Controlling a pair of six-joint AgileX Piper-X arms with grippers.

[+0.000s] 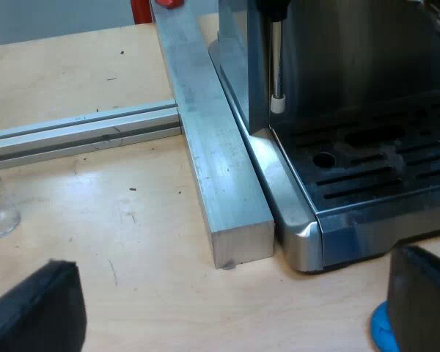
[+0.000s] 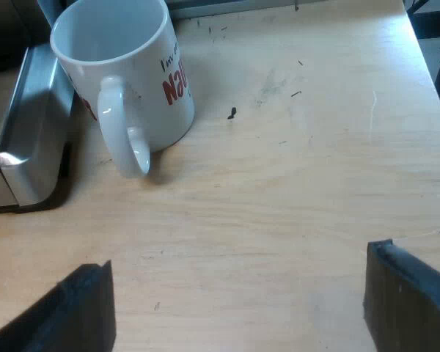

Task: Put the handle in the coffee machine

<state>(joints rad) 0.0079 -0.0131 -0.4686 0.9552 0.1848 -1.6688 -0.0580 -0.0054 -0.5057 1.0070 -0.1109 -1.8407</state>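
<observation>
Coffee machine (image 1: 352, 73) stands just ahead of the wide, empty left gripper (image 1: 227, 312), nearer than the wide, empty right gripper (image 2: 235, 308) facing the mug (image 2: 121, 66); a red tip (image 1: 169, 3), possibly the handle's, lies beyond the metal bar (image 1: 213, 161).

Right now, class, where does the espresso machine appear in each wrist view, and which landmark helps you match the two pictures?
Left wrist view: the espresso machine stands alongside a metal bar, its slotted drip tray and steam wand showing.
Right wrist view: the espresso machine shows a corner of its base beside the white mug.
Shared landmark: the wooden table under the machine.
</observation>
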